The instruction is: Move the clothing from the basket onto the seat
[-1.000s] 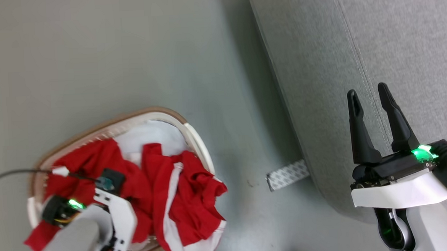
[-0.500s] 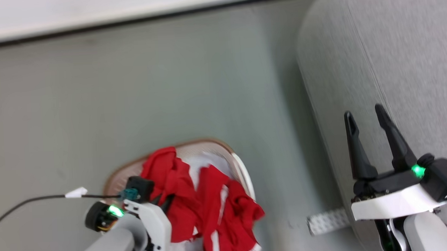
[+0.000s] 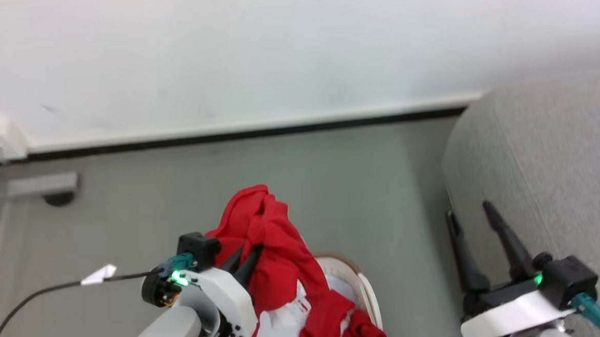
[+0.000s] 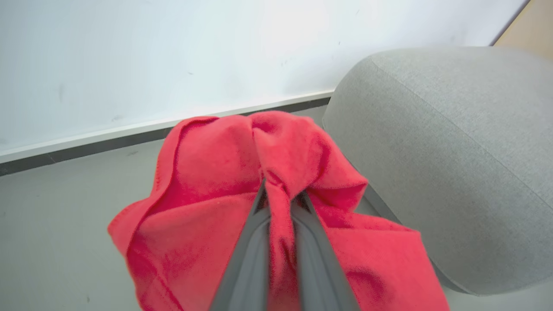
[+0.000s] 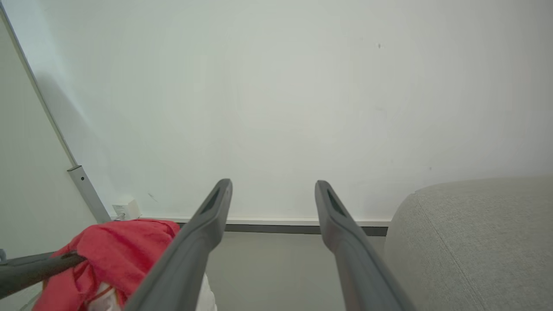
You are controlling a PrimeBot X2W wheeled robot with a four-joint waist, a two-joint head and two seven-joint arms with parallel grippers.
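My left gripper (image 3: 246, 254) is shut on a red garment (image 3: 268, 226) and holds it up above the basket (image 3: 364, 287), whose cream rim with its brown band shows at the bottom. More red and white clothing (image 3: 322, 316) trails down into the basket. In the left wrist view the left gripper (image 4: 281, 194) pinches a fold of the red garment (image 4: 203, 177), which drapes over both fingers. The grey seat (image 3: 550, 145) stands to the right. My right gripper (image 3: 468, 211) is open beside the seat's edge, holding nothing. The right wrist view shows the right gripper (image 5: 273, 185), the red garment (image 5: 116, 242) and the seat (image 5: 475, 233).
A white wall with a dark baseboard (image 3: 247, 133) runs across the back above grey floor (image 3: 127, 208). A grey metal bracket (image 3: 39, 184) sits at the far left. A black cable with a white tag (image 3: 97, 274) trails from my left wrist.
The head camera has tilted up, so the wall now shows. My left gripper has risen out of the basket with the red garment hanging from it. The right gripper stays open.
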